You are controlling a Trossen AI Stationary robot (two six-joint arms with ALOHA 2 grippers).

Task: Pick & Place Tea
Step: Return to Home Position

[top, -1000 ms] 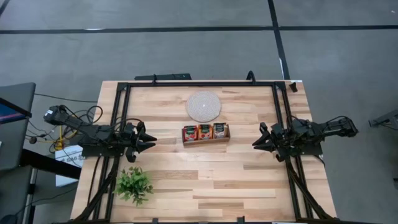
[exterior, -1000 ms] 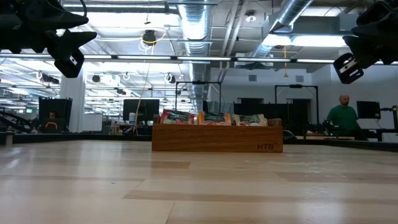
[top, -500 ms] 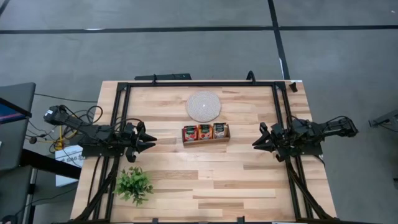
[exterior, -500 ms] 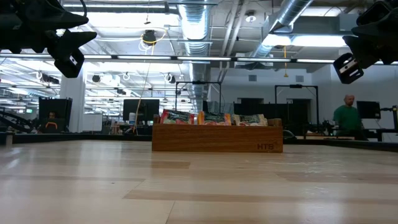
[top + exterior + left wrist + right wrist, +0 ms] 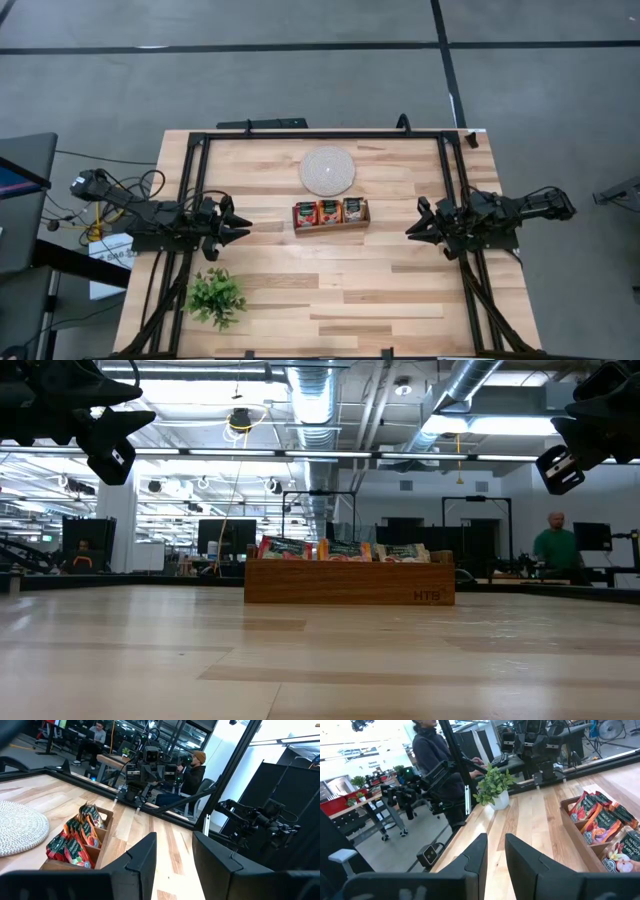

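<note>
The tea sachets (image 5: 329, 211), mostly red-orange with dark green tops, stand upright in the three compartments of the brown wooden tray (image 5: 331, 225) at the table's middle. They also show in the low view (image 5: 345, 549), in the left wrist view (image 5: 75, 837) and in the right wrist view (image 5: 602, 826). My left gripper (image 5: 243, 224) hovers open above the table to the tray's left, fingers pointing at it. My right gripper (image 5: 411, 229) hovers open to the tray's right, facing it. Both are raised off the table in the low view (image 5: 112, 440) (image 5: 562, 462).
A round pale woven mat (image 5: 327, 171) lies just beyond the tray toward the far edge. A small potted green plant (image 5: 215, 296) stands near the front left. A black frame (image 5: 320, 135) runs round the table. People are in the room behind.
</note>
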